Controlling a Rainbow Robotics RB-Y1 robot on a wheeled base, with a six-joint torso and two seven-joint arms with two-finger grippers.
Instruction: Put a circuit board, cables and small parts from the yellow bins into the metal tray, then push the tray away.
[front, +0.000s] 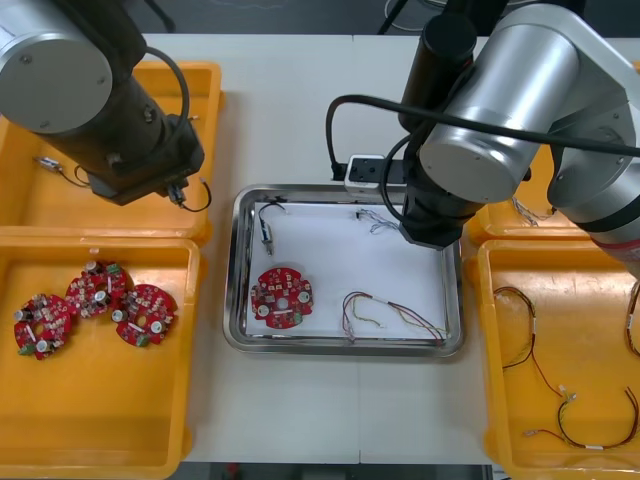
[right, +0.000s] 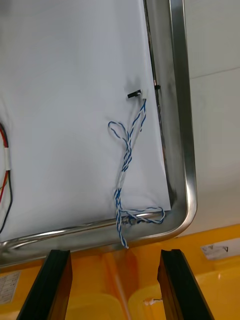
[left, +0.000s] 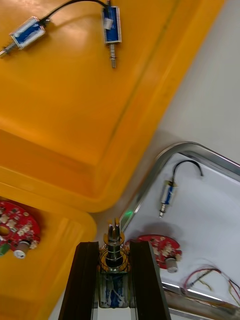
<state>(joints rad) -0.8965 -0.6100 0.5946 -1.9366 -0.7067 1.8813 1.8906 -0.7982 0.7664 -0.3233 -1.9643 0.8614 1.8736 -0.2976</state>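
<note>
Tray (front: 232, 300) in the middle of the counter (front: 300, 100) already holds a board (front: 281, 297) and a red-yellow cable (front: 385, 312). Right pincer (right: 116, 252) hangs spread apart at its far right corner, by the blue-white cable (right: 127, 160). Left pincer (left: 114, 245) is clamped on a small part (left: 114, 231), just off the tray's far left corner. Part's probably light, stiff, slick metal, so grab the body, not the thin lead

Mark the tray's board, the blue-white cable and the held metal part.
board (front: 281, 297), front view, its centre.
blue-white cable (right: 127, 159), right wrist view, its twisted middle.
metal part (left: 114, 247), left wrist view, its gold collar.
</note>
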